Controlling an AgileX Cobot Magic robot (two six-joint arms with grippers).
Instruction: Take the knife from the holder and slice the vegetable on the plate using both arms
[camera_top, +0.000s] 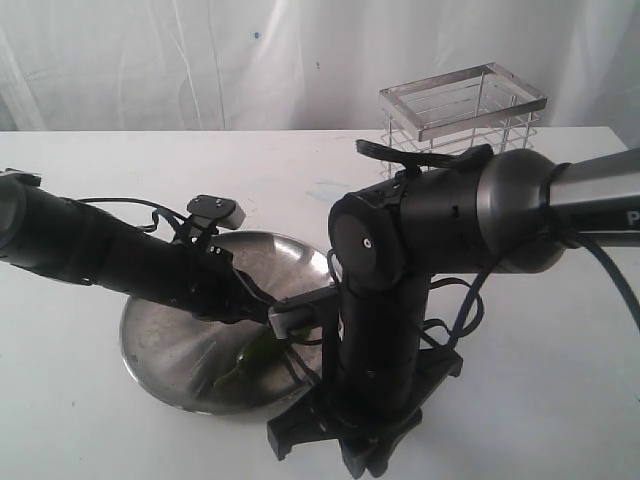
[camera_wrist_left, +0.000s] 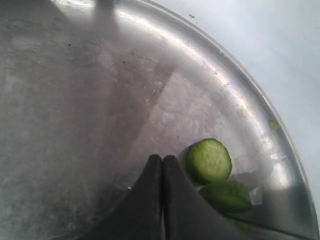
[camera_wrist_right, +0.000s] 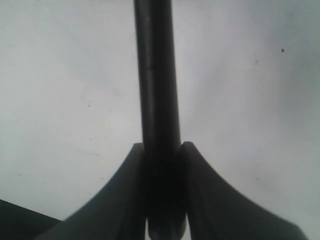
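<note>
The vegetable lies on the steel plate near its rim, showing a round pale-green cut face, with another green piece beside it. My left gripper is shut and empty, its tips just beside the cut piece. In the exterior view the vegetable sits at the plate's front, under the left gripper. My right gripper is shut on the knife's black handle, held over the white table. It points down by the plate's front right. The wire holder stands at the back right.
The thick right arm bends across the middle, between the plate and the holder. The left arm stretches low over the plate from the left. White table surrounds the plate, with a white curtain behind.
</note>
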